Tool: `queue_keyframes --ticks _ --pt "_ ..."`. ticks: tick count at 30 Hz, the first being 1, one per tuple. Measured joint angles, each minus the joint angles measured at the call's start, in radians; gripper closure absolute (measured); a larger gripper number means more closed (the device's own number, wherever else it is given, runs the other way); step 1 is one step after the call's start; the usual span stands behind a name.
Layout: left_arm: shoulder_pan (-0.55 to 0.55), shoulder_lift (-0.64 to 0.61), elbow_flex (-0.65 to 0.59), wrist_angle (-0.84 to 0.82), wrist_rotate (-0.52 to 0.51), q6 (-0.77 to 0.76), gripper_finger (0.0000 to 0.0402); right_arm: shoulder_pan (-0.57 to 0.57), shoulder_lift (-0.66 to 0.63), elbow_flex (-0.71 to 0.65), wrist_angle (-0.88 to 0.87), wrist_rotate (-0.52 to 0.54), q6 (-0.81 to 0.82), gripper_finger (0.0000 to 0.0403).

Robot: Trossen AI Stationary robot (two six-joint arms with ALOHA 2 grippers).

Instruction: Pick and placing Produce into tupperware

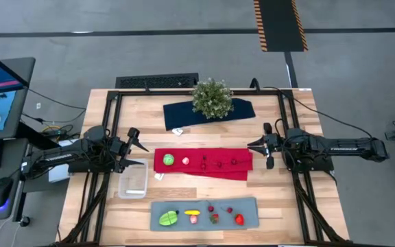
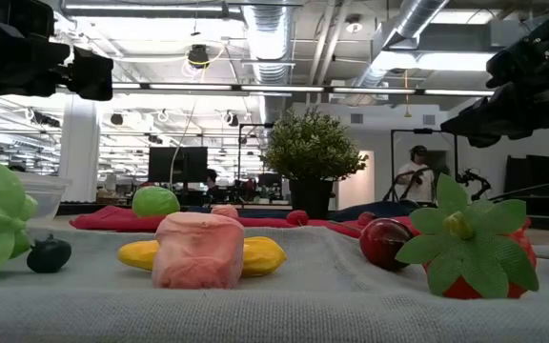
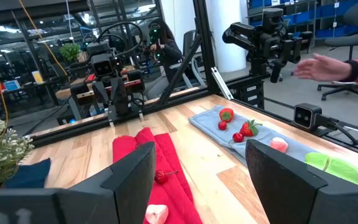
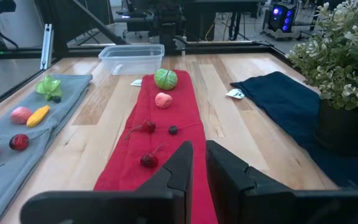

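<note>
Pink toy chunk (image 2: 198, 250) sits closest in the low view, on the grey mat (image 1: 249, 214) with about seven pieces. Roughly six more lie on the red cloth (image 1: 242, 168). One clear tub (image 1: 133, 180) stands empty beside the cloth. Left claw (image 1: 139, 152) hangs apart above the table near the tub; right claw (image 1: 259, 152) hovers nearly together, holding nothing. Best approach each small piece from straight above.

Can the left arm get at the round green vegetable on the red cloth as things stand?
Probably yes. The left gripper hangs open just beside the red cloth, and the green vegetable lies at that cloth's near end with nothing over it. The clear container sits off to the side, not between them.
</note>
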Motion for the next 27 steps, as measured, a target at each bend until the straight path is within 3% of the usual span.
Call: queue_keyframes --ticks 8,11,14,20,22,24,27 --pt "0.000 0.000 0.000 0.000 0.000 0.000 0.0160 0.000 0.000 0.000 0.000 0.000 -0.001 0.0337" --pt "0.000 0.000 0.000 0.002 0.000 0.000 0.0160 -0.002 0.000 0.000 0.041 0.000 -0.076 0.0337" --pt "0.000 0.000 0.000 0.025 0.000 -0.018 0.0160 0.000 0.000 0.000 0.114 0.000 0.025 0.0337" --pt "0.000 0.000 0.000 0.056 0.000 -0.228 0.0160 0.000 -0.001 0.000 0.272 0.000 0.366 0.0337" --pt "0.000 0.000 0.000 0.078 -0.021 -0.263 0.0160 -0.001 -0.002 0.000 0.298 0.049 0.390 0.0337" --pt "0.000 0.000 0.000 0.131 -0.057 -0.286 0.0160 -0.009 -0.001 0.000 0.321 0.164 0.386 0.0337" --pt "0.000 0.000 0.000 0.286 -0.134 -0.259 0.0160 -0.020 -0.001 0.000 0.326 0.283 0.389 0.0337"
